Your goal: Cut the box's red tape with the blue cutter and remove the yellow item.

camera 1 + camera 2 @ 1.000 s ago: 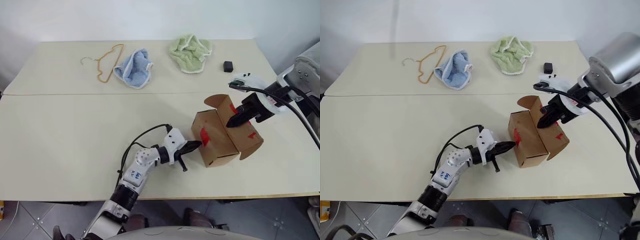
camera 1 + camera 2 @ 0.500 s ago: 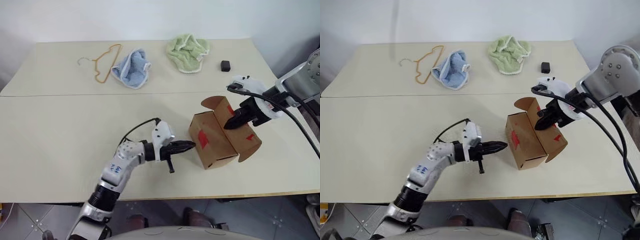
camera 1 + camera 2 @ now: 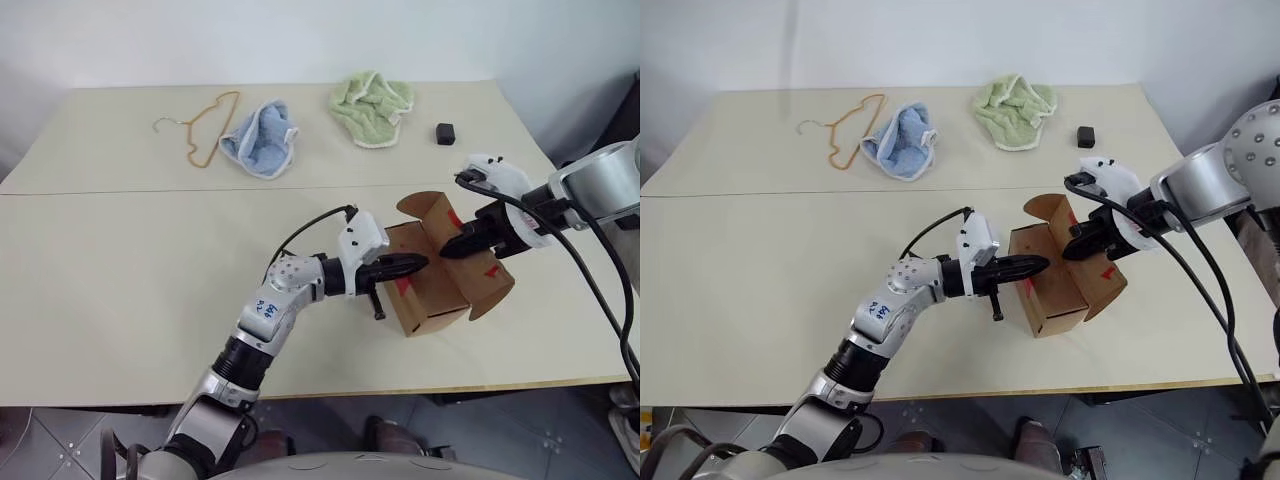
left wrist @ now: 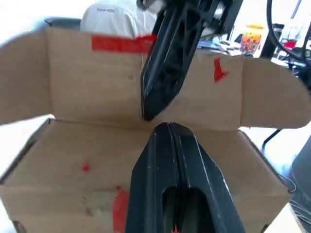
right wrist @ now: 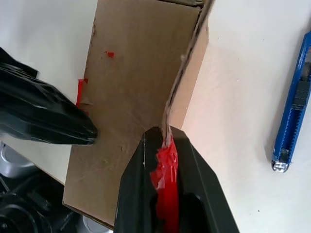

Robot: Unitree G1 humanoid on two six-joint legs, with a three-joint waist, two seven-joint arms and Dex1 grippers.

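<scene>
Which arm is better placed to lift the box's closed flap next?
The left. Its gripper, jaws shut and empty, sits at the closed flap's edge on the box. The right gripper is busy, jaws shut on the far flap, holding it open.

The brown cardboard box [image 3: 432, 288] sits near the table's front right, one long flap [image 3: 487, 278] folded outward and up, the other still lying flat across the top. Torn red tape [image 4: 122, 44] clings to the raised flap's edge and the near side. The blue cutter [image 5: 293, 107] lies flat on the table just beside the box.
</scene>
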